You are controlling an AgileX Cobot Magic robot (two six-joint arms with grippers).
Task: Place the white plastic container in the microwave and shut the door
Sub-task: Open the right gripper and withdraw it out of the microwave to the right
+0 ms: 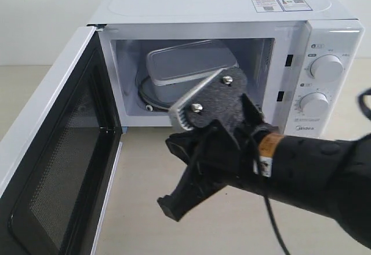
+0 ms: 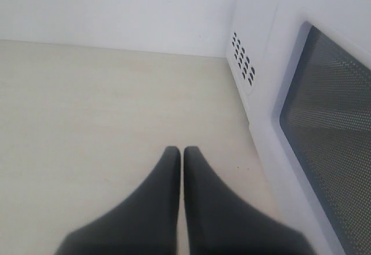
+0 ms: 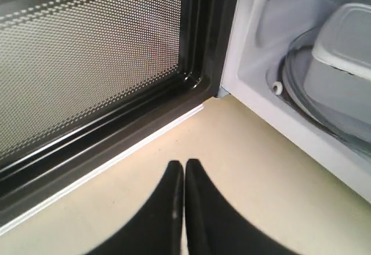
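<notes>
Inside, one white plastic container (image 1: 188, 69) sits within the one microwave (image 1: 232, 6), one door (image 1: 52, 150) swung wide at nine o'clock, two round knobs (image 1: 326, 68) at three o'clock, left gripper (image 2: 182, 150) and right gripper (image 3: 184, 163), jaws pressed together, holding nothing.

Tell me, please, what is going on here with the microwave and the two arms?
The white plastic container sits inside the microwave, on the turntable, and the door stands wide open. The right end effector is shut and empty, in front of the opening. The left end effector, also shut and empty, hangs by the door's outer face. Only closing the door remains.
</notes>
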